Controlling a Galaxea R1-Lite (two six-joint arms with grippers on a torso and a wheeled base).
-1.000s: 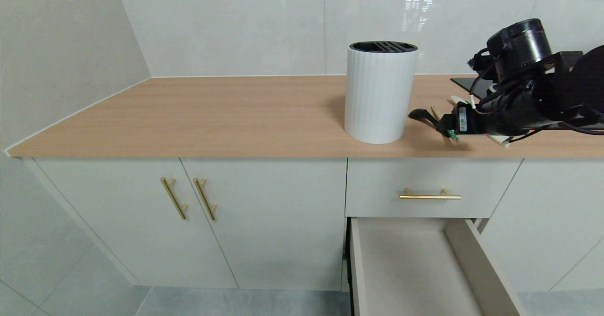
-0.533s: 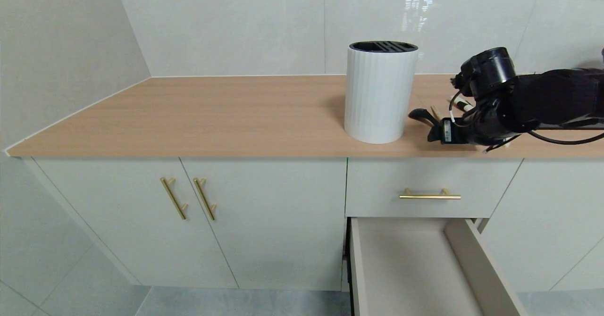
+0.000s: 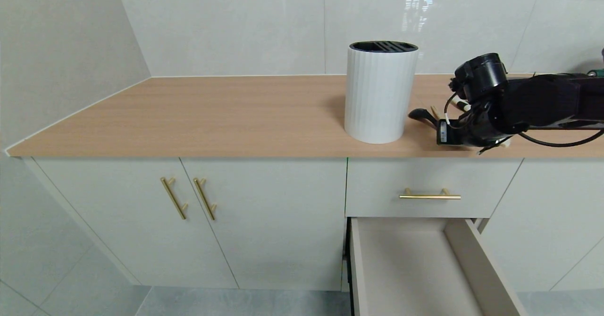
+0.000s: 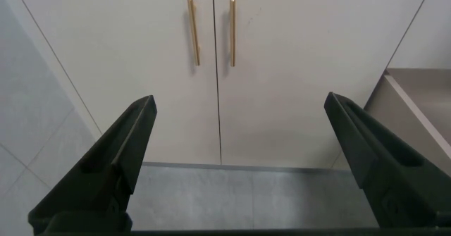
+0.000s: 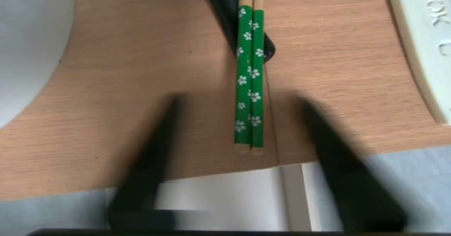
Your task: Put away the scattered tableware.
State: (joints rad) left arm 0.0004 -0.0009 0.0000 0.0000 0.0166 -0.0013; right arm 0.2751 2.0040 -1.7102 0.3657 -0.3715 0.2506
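- The chopsticks (image 5: 249, 81), green flowered ends together, lie on the countertop (image 3: 212, 113) near its front edge. They rest over a black utensil (image 5: 224, 10), near the white holder (image 3: 380, 92).
- The right gripper (image 5: 238, 123) hangs over them — fingers spread to either side, grasping nothing.
- The step in hand looks like the pick-up. The next move would be to pinch both sticks at once.
- The left gripper (image 4: 238, 102) is also spread and empty, facing the cabinet doors (image 4: 215, 67).

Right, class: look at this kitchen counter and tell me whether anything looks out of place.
Yes: green-tipped chopsticks lie loose on the countertop, over a black utensil, tips at the front edge; the lower drawer stands open.
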